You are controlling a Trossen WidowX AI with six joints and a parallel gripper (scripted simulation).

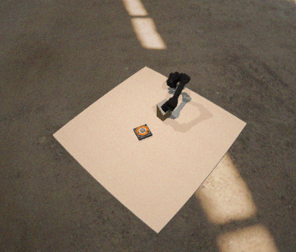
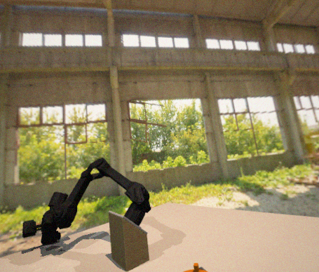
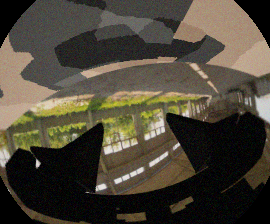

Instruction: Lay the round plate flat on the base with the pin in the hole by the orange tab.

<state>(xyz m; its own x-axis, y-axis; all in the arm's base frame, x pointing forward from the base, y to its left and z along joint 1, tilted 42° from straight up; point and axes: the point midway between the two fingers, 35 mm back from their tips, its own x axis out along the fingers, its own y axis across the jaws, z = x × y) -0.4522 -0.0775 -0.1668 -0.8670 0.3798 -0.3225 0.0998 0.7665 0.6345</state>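
Note:
The round plate (image 1: 138, 132) has an orange ring and lies on the dark square base (image 1: 140, 138); a grey round centre (image 1: 142, 130) shows in its middle. The exterior view shows only a small orange upright piece (image 2: 195, 267) at its bottom edge. The tab's direction, the hole, the pin and the plate's tilt are too small to tell. My gripper (image 1: 171, 82) (image 2: 38, 228) (image 3: 135, 121) is open and empty, well away from the plate, on the far side of the arm's mount. Its fingers stand wide apart in the wrist view, facing the windows.
A boxy grey-brown block (image 1: 163, 114) (image 2: 127, 245) stands by the arm's lower end, between the gripper and the plate. The pale square table top (image 1: 142, 182) (image 2: 241, 242) carries the arm's shadows. Its far edge is near the gripper.

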